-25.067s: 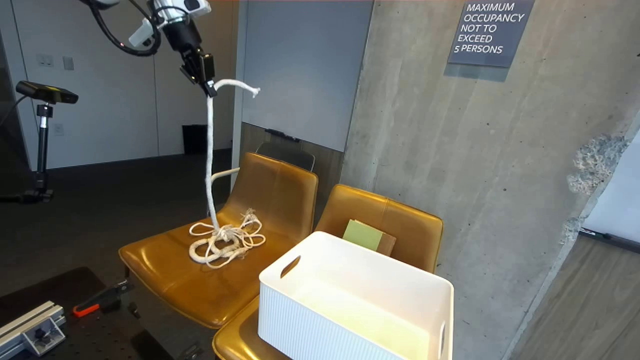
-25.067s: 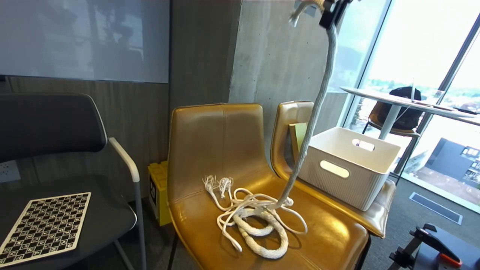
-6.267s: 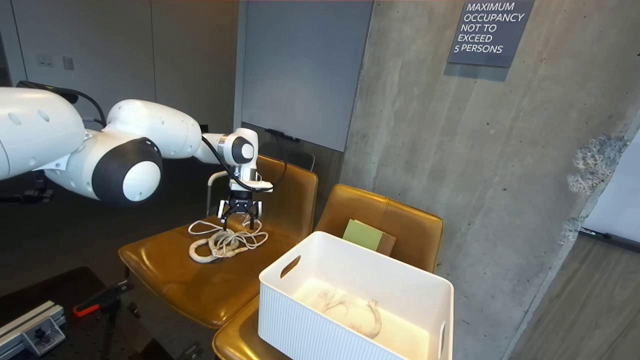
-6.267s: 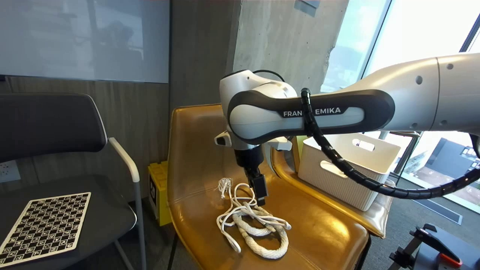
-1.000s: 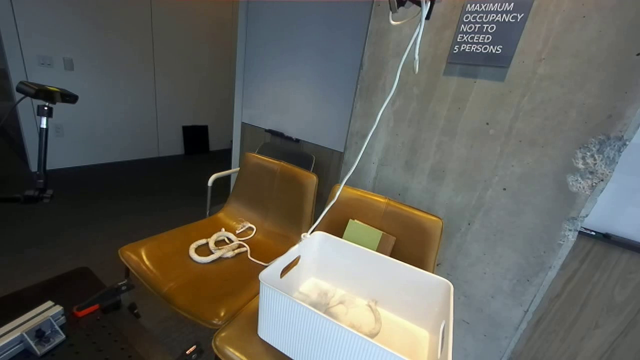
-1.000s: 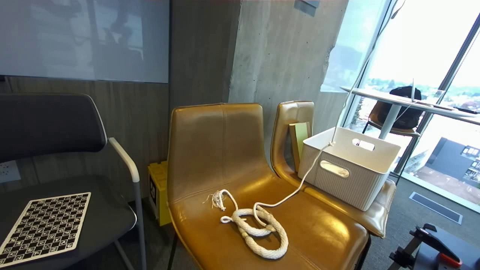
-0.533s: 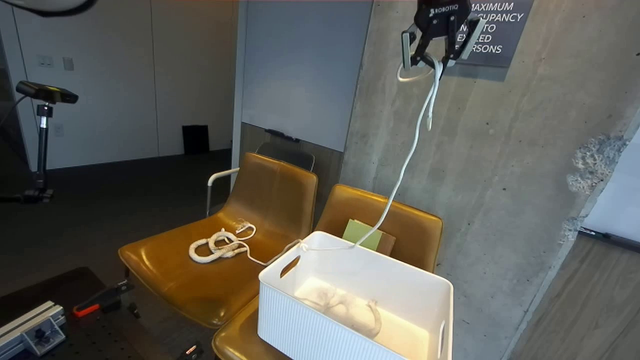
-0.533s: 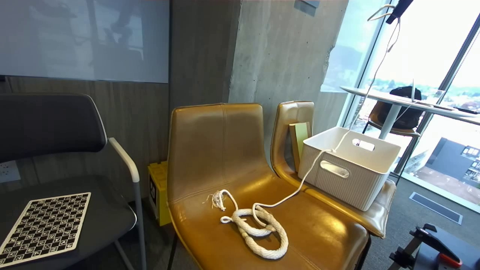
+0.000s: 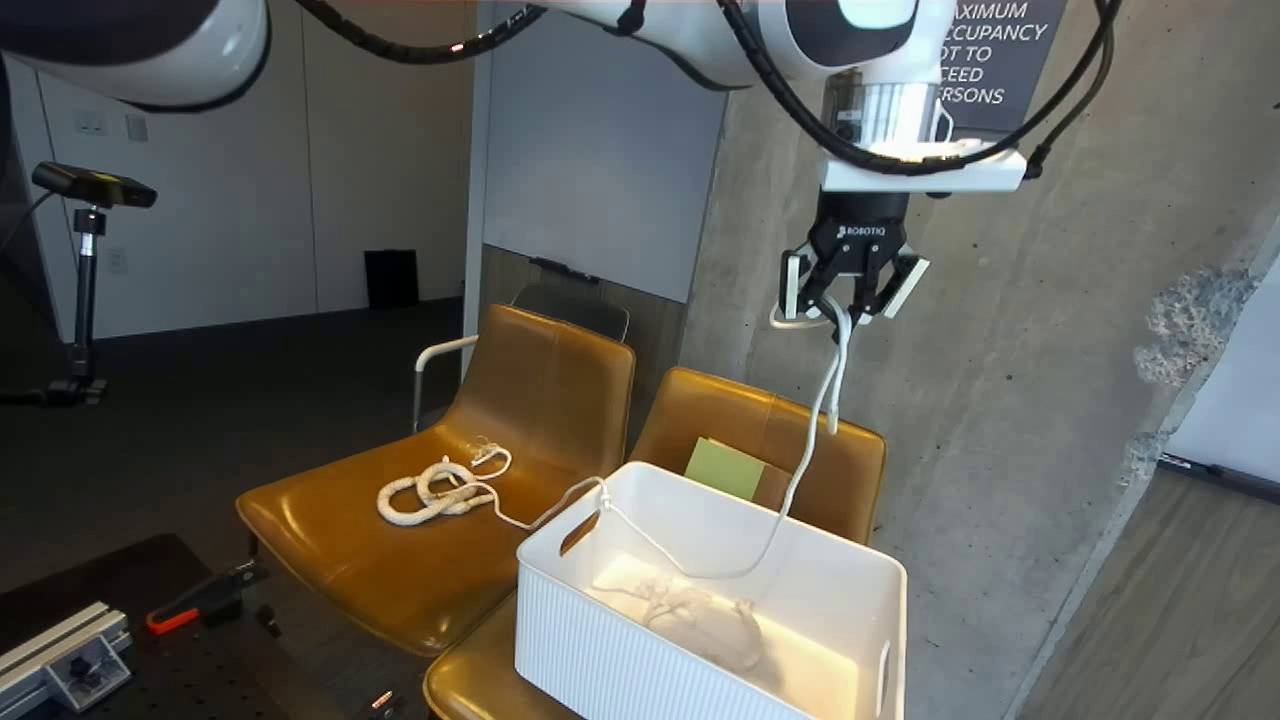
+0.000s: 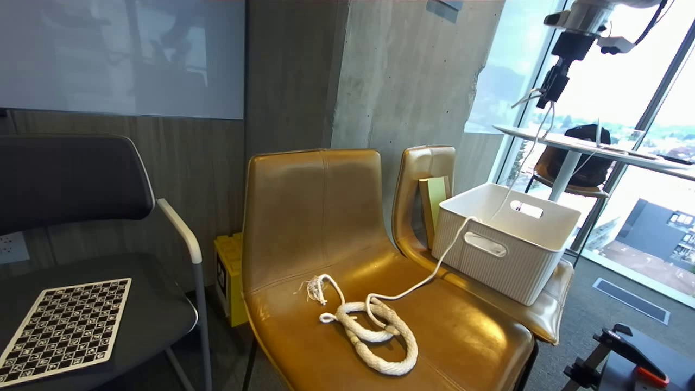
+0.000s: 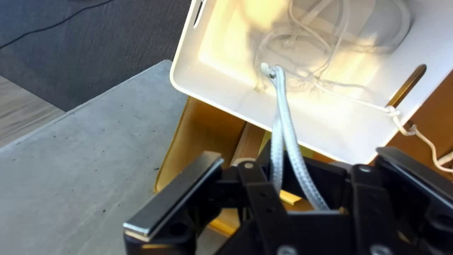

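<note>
Arm (image 9: 690,42) across the frame's top, hand (image 9: 843,325) pointing down, pinching rope (image 11: 285,108) that droops below it into the bin (image 9: 625,635)!

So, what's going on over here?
A robot arm is holding thin white cord pinched in its gripper, above a white bin. The cord sags into the bin, then runs out to a coil of thick rope on the brown chair beside it. More rope lies inside the bin.

White cord (image 9: 806,455) — slack, knotted; dips into the ribbed white bin (image 9: 640,645).
</note>
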Tool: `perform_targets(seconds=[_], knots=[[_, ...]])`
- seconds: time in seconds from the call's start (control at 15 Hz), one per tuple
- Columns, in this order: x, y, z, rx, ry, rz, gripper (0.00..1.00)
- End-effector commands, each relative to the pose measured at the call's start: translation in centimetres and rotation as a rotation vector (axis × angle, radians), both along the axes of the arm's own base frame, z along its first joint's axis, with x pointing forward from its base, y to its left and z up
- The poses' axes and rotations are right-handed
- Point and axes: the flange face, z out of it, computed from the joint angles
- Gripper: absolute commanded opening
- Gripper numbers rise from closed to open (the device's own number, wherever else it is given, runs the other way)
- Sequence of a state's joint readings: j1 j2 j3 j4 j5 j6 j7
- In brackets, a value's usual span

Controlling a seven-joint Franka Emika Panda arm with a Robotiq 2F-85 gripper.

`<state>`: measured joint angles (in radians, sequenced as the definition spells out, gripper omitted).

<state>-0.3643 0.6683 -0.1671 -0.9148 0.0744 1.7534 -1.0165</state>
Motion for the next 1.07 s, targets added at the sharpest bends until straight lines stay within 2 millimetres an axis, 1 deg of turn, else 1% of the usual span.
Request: perform_targets(seconds=[0.0, 0.13, 0.2, 0.27, 0.33, 0.47, 0.53, 0.67, 0.73, 0.8, 1.0], knots=[[0.0, -0.4, -6.3, 0.013, 0.101, 0.065, 0.00], [0.0, -0.1, -9.7, 0.027, 0.137, 0.096, 0.00], [0.0, -0.2, -11.1, 0.023, 0.141, 0.103, 0.00], [-0.2, -0.2, -12.0, 0.013, 0.138, 0.119, 0.25], [-0.3, -0.3, -12.6, 0.001, 0.127, 0.131, 0.26], [-0.9, 0.4, -12.8, -0.032, 0.071, 0.190, 0.40], [-1.1, 1.2, -12.9, -0.057, 0.037, 0.228, 0.46], [-0.8, 3.4, -13.3, -0.112, -0.018, 0.320, 0.61], [-0.7, 4.7, -14.3, -0.135, -0.033, 0.369, 0.69], [-0.7, 6.1, -14.9, -0.160, -0.047, 0.416, 0.75], [-1.3, 11.6, -17.2, -0.212, -0.075, 0.571, 0.97]])
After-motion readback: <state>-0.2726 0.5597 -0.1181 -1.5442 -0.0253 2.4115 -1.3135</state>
